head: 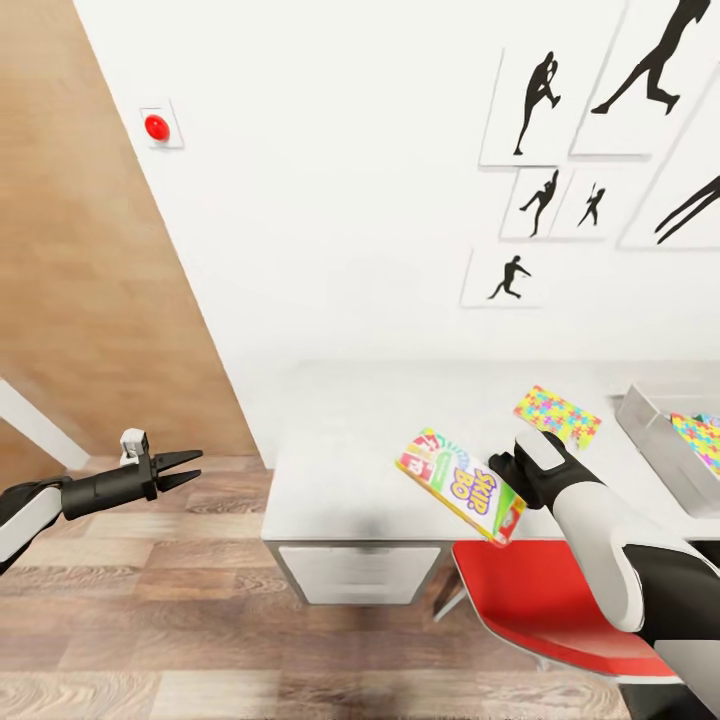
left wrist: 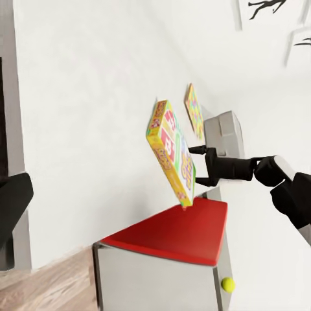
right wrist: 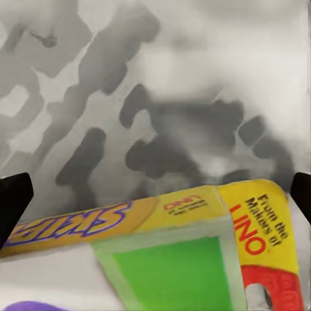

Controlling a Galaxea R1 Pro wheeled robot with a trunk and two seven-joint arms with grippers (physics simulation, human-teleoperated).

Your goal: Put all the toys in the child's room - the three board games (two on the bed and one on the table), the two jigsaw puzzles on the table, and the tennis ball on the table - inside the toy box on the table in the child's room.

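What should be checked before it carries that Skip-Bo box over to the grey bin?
1. Grip on the Skip-Bo box: ok; the right end effector holds it above the table.
2. Box level: not ok, it is tilted.
3. Toy box in view: ok, at the table's right, one jigsaw already inside.
4. Path clear: cannot tell; another jigsaw lies on the table between.
5. Left end effector out of the way: ok, empty, over the floor.
6. Tennis ball: ok, it seems to be on the table.
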